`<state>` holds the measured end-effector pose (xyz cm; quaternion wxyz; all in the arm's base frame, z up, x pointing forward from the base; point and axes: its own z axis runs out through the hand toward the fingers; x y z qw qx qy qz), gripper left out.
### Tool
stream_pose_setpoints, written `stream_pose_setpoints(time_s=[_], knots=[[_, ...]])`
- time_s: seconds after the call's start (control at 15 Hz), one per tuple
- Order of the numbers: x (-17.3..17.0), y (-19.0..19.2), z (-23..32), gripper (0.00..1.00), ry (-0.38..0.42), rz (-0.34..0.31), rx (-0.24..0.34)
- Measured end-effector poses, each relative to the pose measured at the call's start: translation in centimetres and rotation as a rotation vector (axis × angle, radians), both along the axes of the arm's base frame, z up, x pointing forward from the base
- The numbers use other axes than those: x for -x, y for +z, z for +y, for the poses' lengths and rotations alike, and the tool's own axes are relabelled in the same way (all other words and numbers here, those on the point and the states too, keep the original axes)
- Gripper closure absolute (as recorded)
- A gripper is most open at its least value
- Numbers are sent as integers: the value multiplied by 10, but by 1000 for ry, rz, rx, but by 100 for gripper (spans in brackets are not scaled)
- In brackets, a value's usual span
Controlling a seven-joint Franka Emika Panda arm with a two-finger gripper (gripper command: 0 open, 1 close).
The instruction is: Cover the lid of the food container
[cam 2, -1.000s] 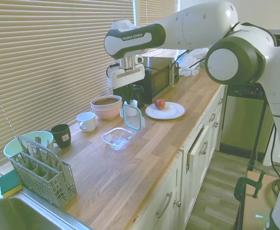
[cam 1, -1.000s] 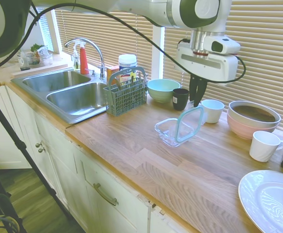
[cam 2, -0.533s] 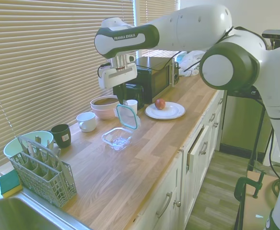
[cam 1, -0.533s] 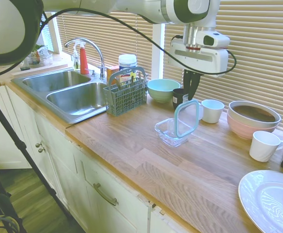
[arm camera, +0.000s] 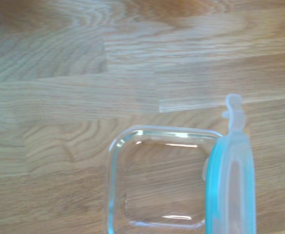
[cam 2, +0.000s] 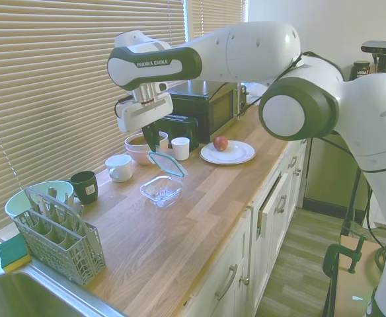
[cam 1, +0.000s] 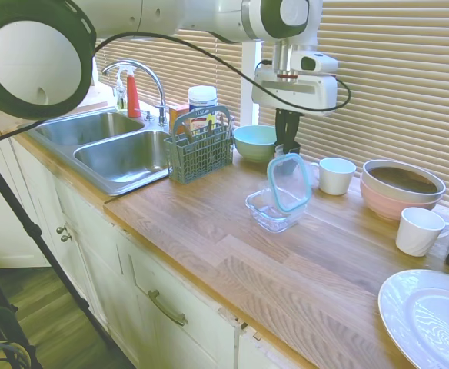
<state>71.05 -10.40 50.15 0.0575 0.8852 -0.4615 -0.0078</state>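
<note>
first exterior view: gripper (cam 1: 287, 146) closed on the top edge of the lid (cam 1: 288, 183), holding it off the counter (cam 1: 232, 246), tilted, directly above the food container (cam 1: 274, 210). lower edge of lid close over the container's rim; contact cannot be told. container open, resting on bare wood roughly mid-counter, nearer the window side than the front edge. just behind: pale green bowl (cam 1: 258, 142) and white cup (cam 1: 336, 175) toward the back edge. pink bowl (cam 1: 401, 188) and second white cup (cam 1: 419, 231) further toward the counter's far end, white plate (cam 1: 424, 318) at the front corner there. grey cutlery basket (cam 1: 200, 150) beside the sink (cam 1: 109, 146).

second exterior view: lid (cam 2: 166, 164) hanging slanted from the gripper (cam 2: 152, 140), over the container (cam 2: 161, 189); dark mug (cam 2: 84, 186) and basket (cam 2: 59, 234) toward the sink end.

wrist view: clear tub (arm camera: 157, 180) on wood grain, teal-rimmed lid (arm camera: 230, 185) seen edge-on across one side.
</note>
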Motion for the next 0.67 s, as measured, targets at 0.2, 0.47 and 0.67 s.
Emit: stream_pose_setpoints(time_s=[0.2,0.47,0.67], knots=[[-13,-26,13,100,10,30,13],[-20,-37,26,100,17,39,33],[-23,-38,44,100,25,47,47]])
